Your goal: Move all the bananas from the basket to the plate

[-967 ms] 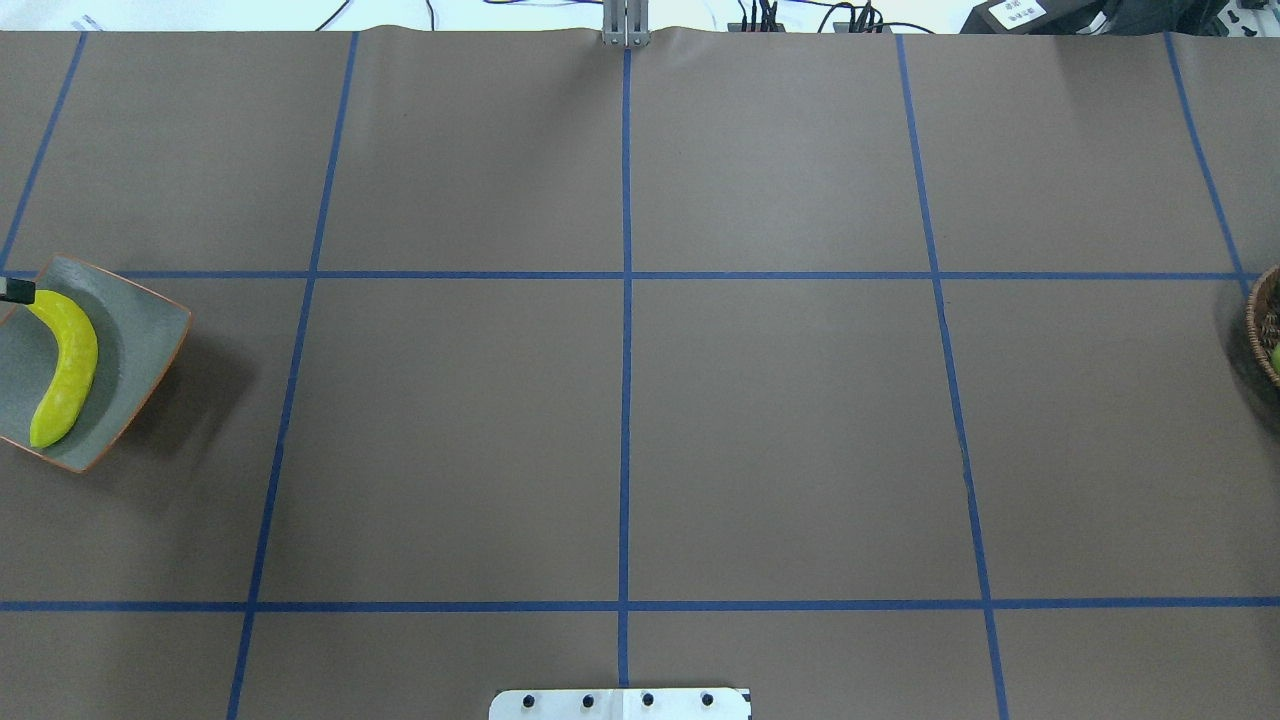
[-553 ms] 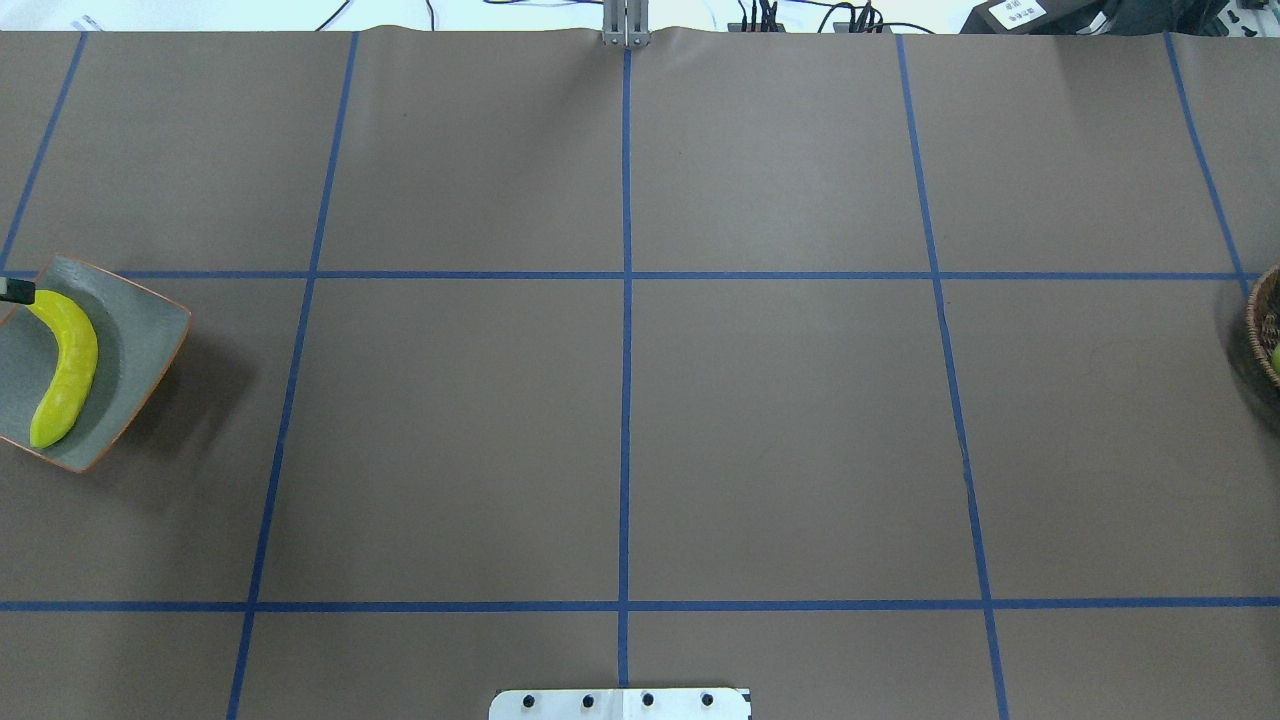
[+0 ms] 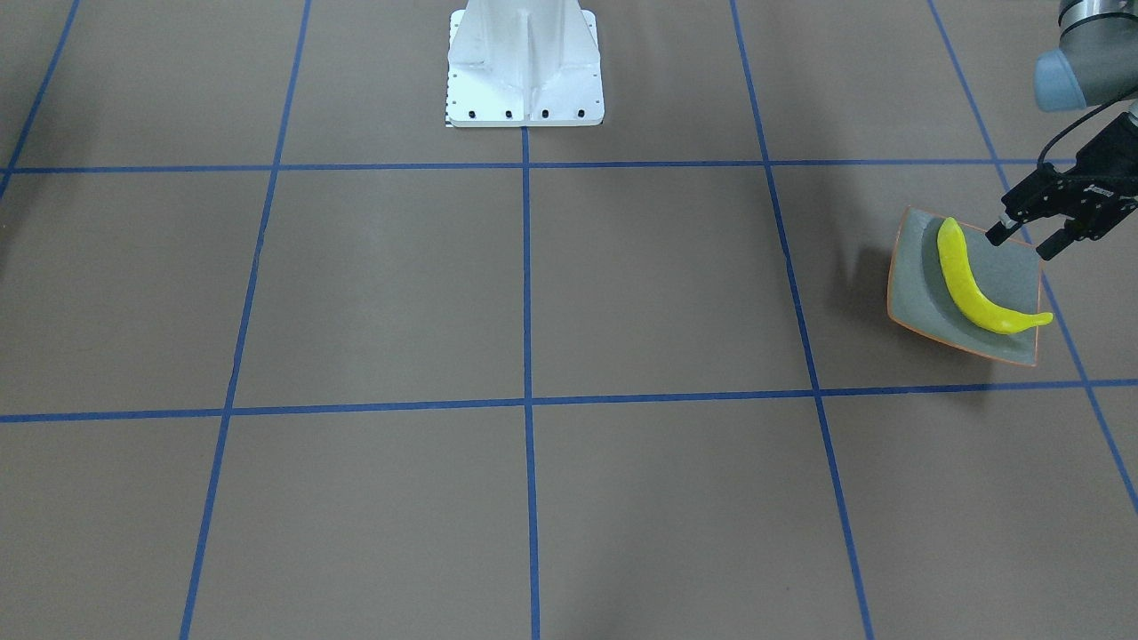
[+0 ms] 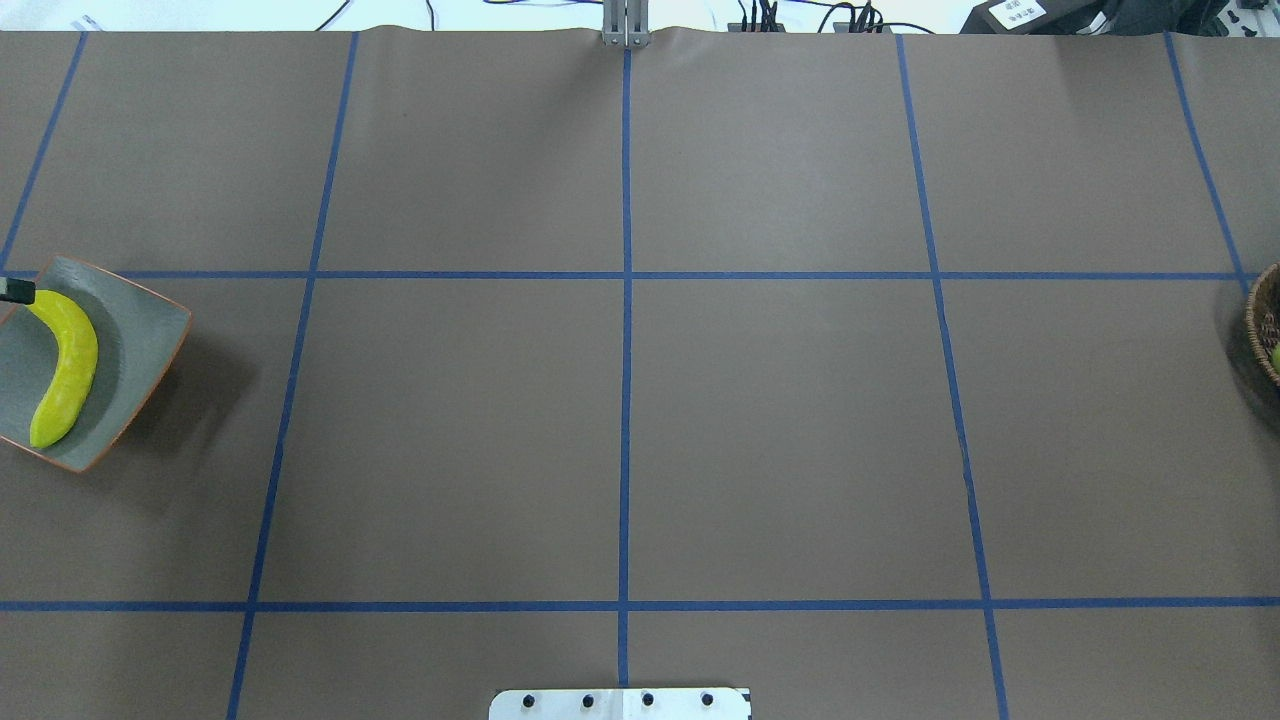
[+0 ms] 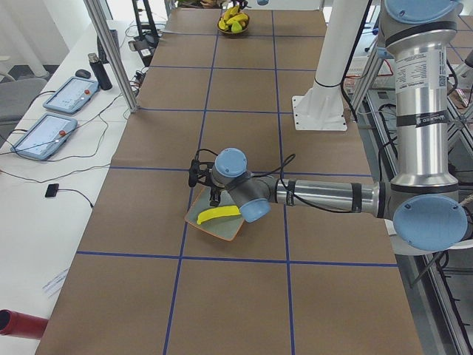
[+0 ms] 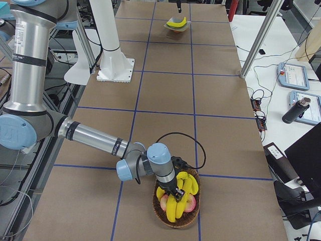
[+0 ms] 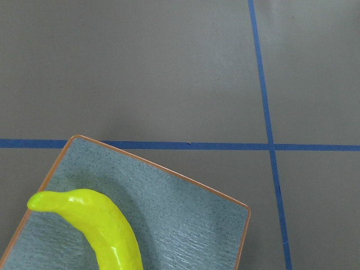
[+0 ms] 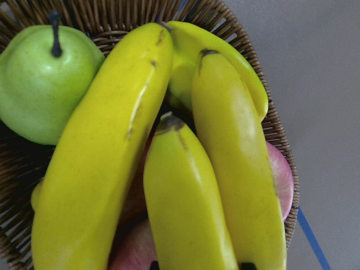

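One yellow banana lies on the grey-green plate with its orange rim, at the table's left end; both show in the overhead view too, banana on plate. My left gripper hovers open and empty over the plate's side away from the robot. Several more bananas lie in the wicker basket at the right end. My right gripper is down among them. Its fingertips just show on either side of the middle banana, closed in on it.
The basket also holds a green pear and red apples. Its rim shows at the overhead view's right edge. The robot's white base stands mid-table on brown paper with blue tape lines. Tablets and cables lie on side benches.
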